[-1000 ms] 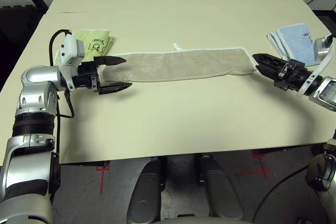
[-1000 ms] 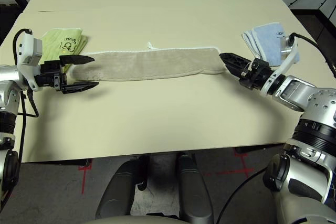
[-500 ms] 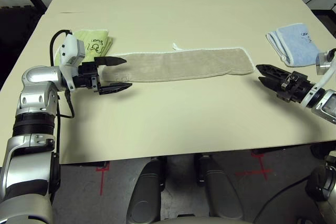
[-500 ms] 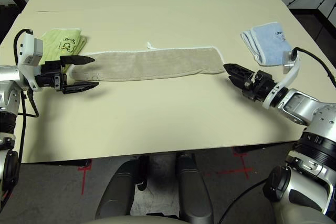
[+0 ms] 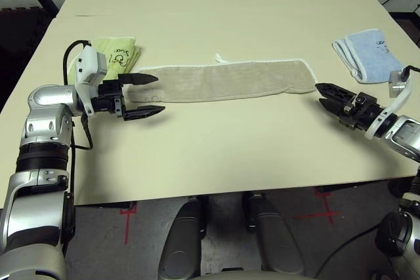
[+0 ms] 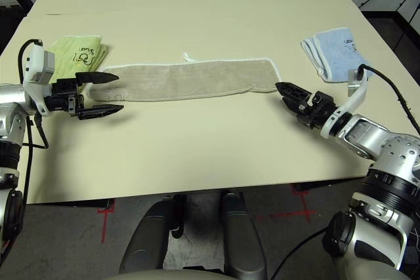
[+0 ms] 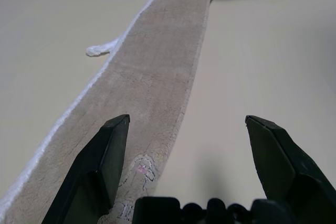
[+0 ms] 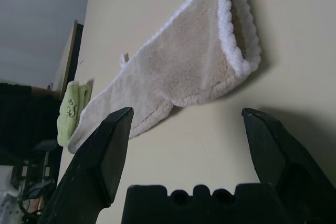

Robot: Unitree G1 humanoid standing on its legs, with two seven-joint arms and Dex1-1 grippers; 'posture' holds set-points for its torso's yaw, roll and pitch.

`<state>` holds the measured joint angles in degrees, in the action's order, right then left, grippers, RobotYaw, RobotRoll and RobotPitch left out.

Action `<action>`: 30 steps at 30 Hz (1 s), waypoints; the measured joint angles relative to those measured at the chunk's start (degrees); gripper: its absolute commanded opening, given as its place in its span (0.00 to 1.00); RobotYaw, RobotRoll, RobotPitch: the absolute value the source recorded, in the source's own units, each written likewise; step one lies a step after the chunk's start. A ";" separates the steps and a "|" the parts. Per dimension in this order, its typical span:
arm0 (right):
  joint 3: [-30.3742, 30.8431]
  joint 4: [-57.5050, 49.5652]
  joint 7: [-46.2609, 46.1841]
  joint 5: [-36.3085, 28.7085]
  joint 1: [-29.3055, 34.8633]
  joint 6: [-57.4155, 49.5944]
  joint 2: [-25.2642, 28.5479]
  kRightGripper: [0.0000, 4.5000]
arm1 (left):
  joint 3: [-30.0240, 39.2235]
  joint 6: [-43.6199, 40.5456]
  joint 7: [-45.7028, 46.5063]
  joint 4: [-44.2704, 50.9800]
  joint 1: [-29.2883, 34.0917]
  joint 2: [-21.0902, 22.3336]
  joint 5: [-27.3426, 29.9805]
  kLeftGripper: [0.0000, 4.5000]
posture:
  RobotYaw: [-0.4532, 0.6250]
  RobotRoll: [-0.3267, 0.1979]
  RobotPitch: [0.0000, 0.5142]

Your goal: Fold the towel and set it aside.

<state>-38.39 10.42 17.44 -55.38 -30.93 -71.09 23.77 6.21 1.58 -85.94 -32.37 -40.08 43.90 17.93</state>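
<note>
At the desk's near side, the left gripper (image 5: 146, 94) and right gripper (image 5: 325, 94) hang with fingers spread wide and nothing between them, one over the left end of the towel (image 5: 226, 82), the other just off its right end. The beige towel lies flat in a long narrow strip across the middle of the desk (image 5: 216, 155), and it looks soft, light and limp, likely to sag and bunch when lifted. The white-stitched end corners seem the surest places to pinch, close to the green towel (image 5: 118, 54) and blue towel (image 5: 365, 52) nearer the far side edges.
</note>
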 measured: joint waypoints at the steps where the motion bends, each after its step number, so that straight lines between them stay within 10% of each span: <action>1: 0.33 0.71 -0.19 0.32 -0.37 0.74 -0.29 1.00 | 0.00 -0.04 0.00 0.05 0.01 0.01 0.01 0.99 | 0.42 0.62 0.42; 23: 2.79 5.45 -4.82 1.99 -4.19 9.00 -2.23 1.00 | 0.02 -2.90 0.59 4.38 1.53 0.29 0.23 0.99 | 0.43 0.62 0.43; 30: 2.44 5.44 -7.36 1.39 -4.18 9.75 -3.11 0.53 | 0.02 -3.71 0.63 4.83 1.62 0.29 0.23 1.00 | 0.43 0.62 0.43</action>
<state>-35.95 15.86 10.08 -53.99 -35.10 -61.34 20.65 6.23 -2.13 -85.30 -27.55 -38.47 44.19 18.15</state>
